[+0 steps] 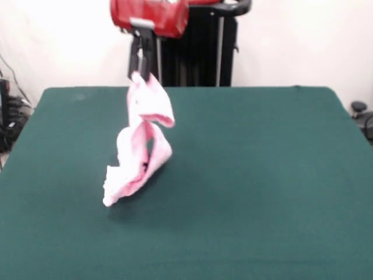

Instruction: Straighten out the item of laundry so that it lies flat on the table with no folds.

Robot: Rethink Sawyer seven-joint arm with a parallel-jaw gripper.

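The pale pink baby pants (141,146) hang twisted and folded from my gripper (139,73), which is shut on their top edge. The lower end of the pants touches the dark green table (262,175) left of centre, around the front-left of the cloth's middle. The red arm head comes down from the top edge above the pants. The bow and waistband do not show clearly.
The black pedestal (204,46) stands behind the table's far edge. Cables and dark equipment (9,116) sit off the table's left side, and a dark object (361,116) off the right side.
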